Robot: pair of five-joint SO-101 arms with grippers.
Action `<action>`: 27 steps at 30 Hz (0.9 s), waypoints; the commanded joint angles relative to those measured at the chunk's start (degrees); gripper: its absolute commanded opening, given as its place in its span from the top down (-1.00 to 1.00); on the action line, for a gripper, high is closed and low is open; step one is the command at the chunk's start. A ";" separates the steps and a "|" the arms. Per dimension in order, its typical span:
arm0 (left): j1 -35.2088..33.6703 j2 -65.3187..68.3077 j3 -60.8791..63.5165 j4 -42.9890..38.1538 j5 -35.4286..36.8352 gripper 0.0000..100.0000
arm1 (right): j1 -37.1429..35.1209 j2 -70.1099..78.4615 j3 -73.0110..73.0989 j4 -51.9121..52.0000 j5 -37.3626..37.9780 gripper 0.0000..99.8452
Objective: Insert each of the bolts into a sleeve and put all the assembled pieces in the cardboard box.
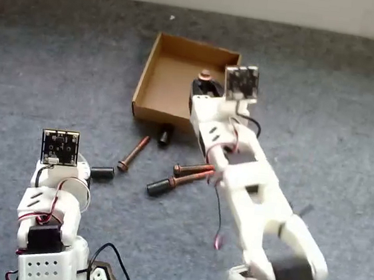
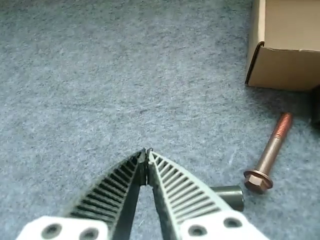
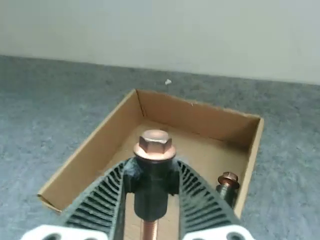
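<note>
Right hand (image 3: pixel 152 169) grips a sleeved bolt (image 3: pixel 155 145) above the cardboard box (image 3: pixel 200 117), at the bench's (image 1: pixel 323 114) 12 o'clock. Left hand (image 2: pixel 146 156), at 8 o'clock, is closed and empty, with a loose sleeve (image 2: pixel 230 196) at its 3 o'clock.

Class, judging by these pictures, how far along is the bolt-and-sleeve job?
Done: one assembled piece sits in the cardboard box. In hand: the right hand holds a second bolted sleeve over the box. Left: three bolts and three sleeves lie on the carpet outside the box; the left hand is shut, empty.
</note>
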 commanded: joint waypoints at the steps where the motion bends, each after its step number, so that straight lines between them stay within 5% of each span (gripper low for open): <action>1: -0.66 -0.22 -0.13 0.09 -0.88 0.94 | 2.15 7.16 -9.10 -2.15 -0.44 0.98; 9: -0.31 -0.22 -0.13 -0.18 -0.88 0.94 | 2.95 13.67 -13.49 4.18 -0.62 0.67; 15: -0.31 -0.22 -0.13 -0.18 -0.88 0.94 | 2.59 6.11 -13.05 11.91 -0.70 0.67; 27: -0.40 -0.22 -0.13 0.09 -0.88 0.94 | -11.47 -12.35 -13.41 47.25 -2.81 0.67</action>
